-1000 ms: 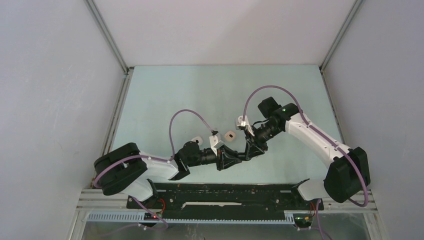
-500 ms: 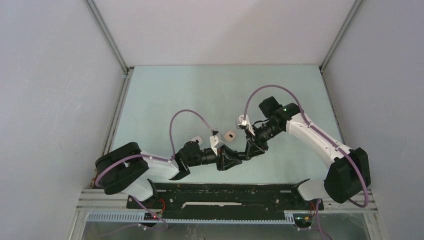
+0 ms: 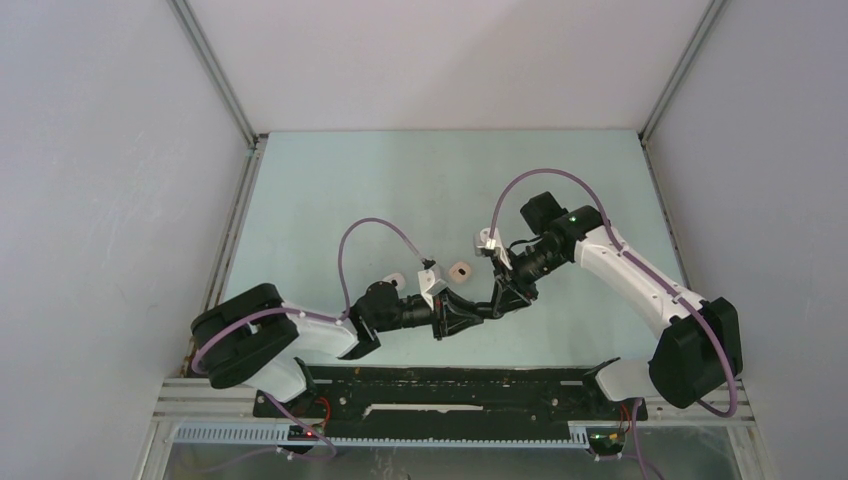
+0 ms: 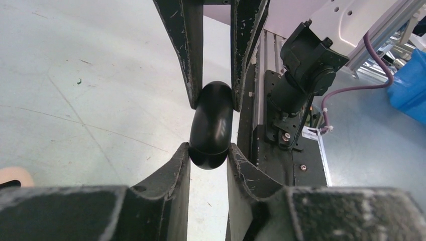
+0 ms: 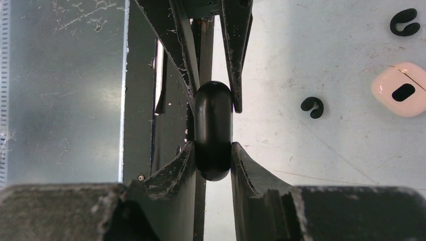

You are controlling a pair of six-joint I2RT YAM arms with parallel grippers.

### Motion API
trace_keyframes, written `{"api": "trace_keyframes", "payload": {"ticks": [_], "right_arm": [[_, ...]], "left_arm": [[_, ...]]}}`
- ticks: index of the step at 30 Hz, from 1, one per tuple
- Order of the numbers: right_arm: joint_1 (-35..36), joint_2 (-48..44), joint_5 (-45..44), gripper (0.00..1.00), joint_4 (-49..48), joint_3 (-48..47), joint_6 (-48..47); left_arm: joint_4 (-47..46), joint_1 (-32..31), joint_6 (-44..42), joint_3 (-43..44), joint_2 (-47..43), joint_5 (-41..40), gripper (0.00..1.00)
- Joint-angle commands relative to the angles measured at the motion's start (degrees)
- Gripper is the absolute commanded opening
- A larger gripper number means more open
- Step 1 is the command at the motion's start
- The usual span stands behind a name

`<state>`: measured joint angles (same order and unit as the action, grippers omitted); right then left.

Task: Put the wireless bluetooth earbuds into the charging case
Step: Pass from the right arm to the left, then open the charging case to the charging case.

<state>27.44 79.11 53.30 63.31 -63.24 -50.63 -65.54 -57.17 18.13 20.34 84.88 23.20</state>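
Black charging case point(image 4: 212, 120) is pinched by both left gripper point(image 4: 209, 151) and right gripper point(image 5: 212, 146), from opposite ends.

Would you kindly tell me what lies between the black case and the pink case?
A small black earbud lies between the black case and the pink case, touching neither; the right wrist view shows it.

No readable txt, labels, brands or nos. in any view. Black charging case point(image 4: 211, 125): plain glossy shell, no print seen. Pale pink case point(image 5: 387, 85) on bench point(image 5: 311, 50): just a dark oval spot, no lettering.
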Motion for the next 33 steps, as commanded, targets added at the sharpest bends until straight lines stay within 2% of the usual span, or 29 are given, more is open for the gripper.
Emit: {"api": "trace_keyframes", "payload": {"ticks": [1, 6, 8, 13, 19, 25, 28, 33], "right_arm": [[0.65, -0.17, 0.85, 0.16, 0.11, -1.13, -0.13], [0.54, -0.40, 0.58, 0.20, -0.47, -1.14, 0.52], [0.26, -0.79, 0.37, 0.26, -1.28, -1.17, 1.54], [-0.86, -1.74, 0.86, 0.38, -3.08, -1.15, 4.37], [-2.28, -1.74, 0.13, 0.45, -6.71, -1.16, 9.74], [-3.25, -1.59, 0.36, 0.47, -7.75, -1.46, 11.51], [-4.08, -1.60, 3.17, 0.48, -5.19, -2.56, 10.14], [-7.24, -3.52, 13.23, 0.51, 4.04, -5.75, 2.30]], "left_arm": [[-3.78, 0.59, 0.48, -0.44, 0.82, 2.17, 0.23], [-5.09, 0.83, 0.68, -0.30, 1.73, 3.68, 0.06], [-6.21, 0.83, 0.61, -0.42, 2.10, 4.44, 0.00], [-10.42, 0.81, 0.63, -1.70, 2.86, 5.36, 0.00], [-11.67, 0.83, 0.77, -1.84, 3.32, 6.00, 0.00], [-12.30, 0.83, 0.94, -2.12, 3.37, 6.11, 0.00], [-12.21, 0.82, 1.07, -2.15, 3.36, 5.74, 0.00], [-10.93, 1.04, 1.58, -1.90, 2.85, 3.89, 0.00]]}}
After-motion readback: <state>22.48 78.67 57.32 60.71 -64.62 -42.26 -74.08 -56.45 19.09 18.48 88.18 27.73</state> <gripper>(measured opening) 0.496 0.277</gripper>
